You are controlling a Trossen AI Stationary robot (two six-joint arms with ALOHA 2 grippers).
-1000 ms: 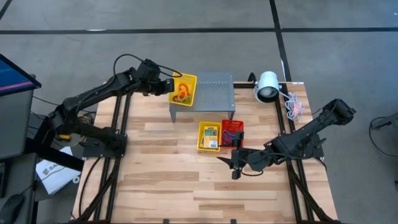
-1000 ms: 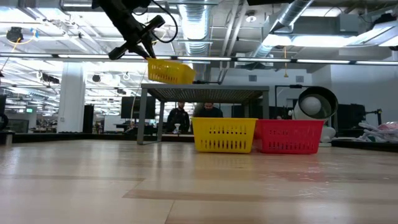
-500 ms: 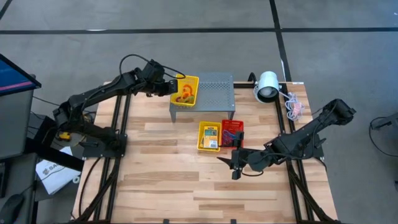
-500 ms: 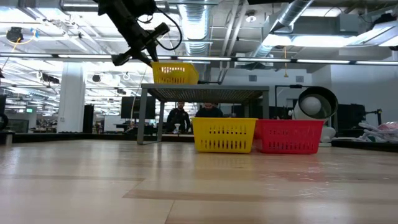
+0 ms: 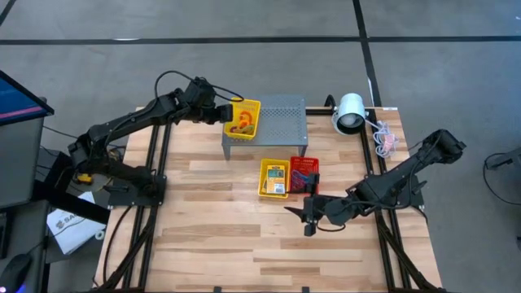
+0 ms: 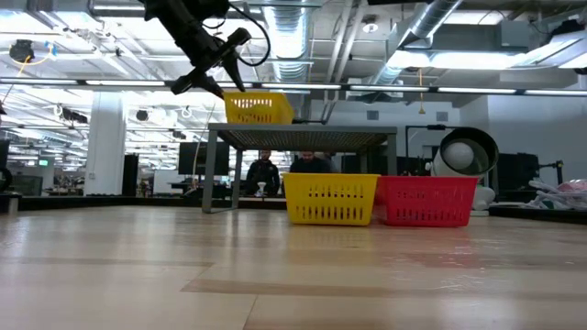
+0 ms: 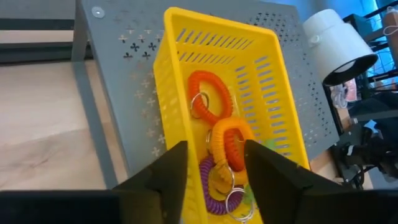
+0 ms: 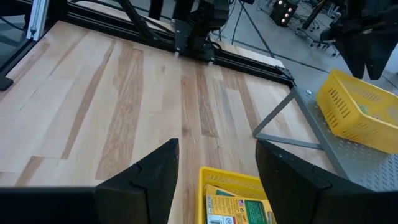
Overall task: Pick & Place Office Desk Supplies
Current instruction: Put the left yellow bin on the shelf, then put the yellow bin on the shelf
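The yellow basket [image 5: 243,119] of coiled band loops [image 7: 216,130], in the air a second ago, now sits on the left end of the grey perforated box [image 5: 278,122] at the table's [image 5: 228,244] far edge. The left gripper [image 7: 214,163] straddles the basket's near wall, fingers parted and seemingly just off it. Card boxes [image 5: 275,177] lie in another yellow basket at mid-table. The right gripper [image 5: 308,218], fingers apart and empty, hovers right of centre
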